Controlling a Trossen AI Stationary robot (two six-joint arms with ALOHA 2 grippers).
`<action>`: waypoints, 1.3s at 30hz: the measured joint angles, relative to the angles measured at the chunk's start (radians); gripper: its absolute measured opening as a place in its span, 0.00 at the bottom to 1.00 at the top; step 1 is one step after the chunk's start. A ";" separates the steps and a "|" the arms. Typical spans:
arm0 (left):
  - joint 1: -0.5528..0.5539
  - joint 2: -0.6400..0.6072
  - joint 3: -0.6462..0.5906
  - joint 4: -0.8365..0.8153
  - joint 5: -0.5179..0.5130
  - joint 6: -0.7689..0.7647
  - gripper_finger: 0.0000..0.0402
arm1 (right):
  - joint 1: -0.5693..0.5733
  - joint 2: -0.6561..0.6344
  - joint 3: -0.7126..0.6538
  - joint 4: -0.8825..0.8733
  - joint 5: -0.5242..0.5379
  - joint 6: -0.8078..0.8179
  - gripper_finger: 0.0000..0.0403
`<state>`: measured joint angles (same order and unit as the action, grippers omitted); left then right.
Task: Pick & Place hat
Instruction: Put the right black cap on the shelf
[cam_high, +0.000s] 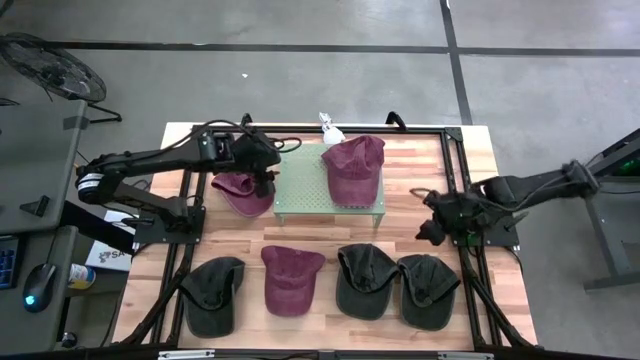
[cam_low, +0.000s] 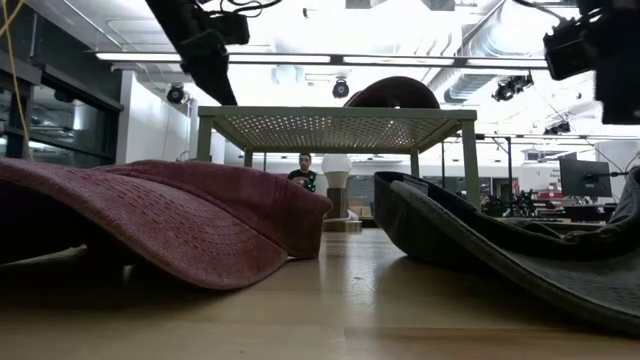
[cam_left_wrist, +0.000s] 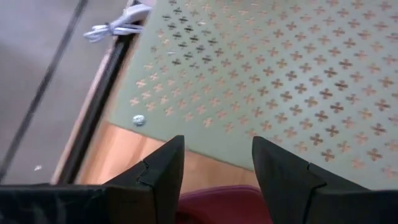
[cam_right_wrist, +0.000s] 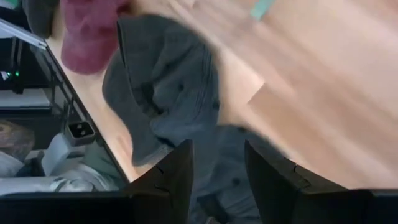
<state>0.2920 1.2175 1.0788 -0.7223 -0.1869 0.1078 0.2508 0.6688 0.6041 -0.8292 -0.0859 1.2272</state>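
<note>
The left gripper (cam_left_wrist: 217, 171), jaws released, hangs just above a maroon hat (cam_high: 243, 192).

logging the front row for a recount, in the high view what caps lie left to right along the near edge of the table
dark cap → maroon cap → second dark cap → third dark cap, which touches or slightly overlaps the one before it
</note>
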 joint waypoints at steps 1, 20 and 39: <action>0.000 0.000 -0.006 0.008 0.005 0.000 0.46 | 0.041 0.017 0.000 0.020 0.016 0.033 0.33; 0.000 -0.175 -0.011 -0.013 0.012 0.006 0.46 | 0.366 0.336 0.004 0.221 0.106 0.247 0.33; 0.000 -0.342 -0.011 -0.130 -0.032 -0.038 0.46 | 0.449 0.697 0.343 0.088 0.206 0.176 0.33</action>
<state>0.2920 0.8754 1.0676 -0.8526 -0.2190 0.0700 0.7001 1.3662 0.9473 -0.7411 0.1202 1.4035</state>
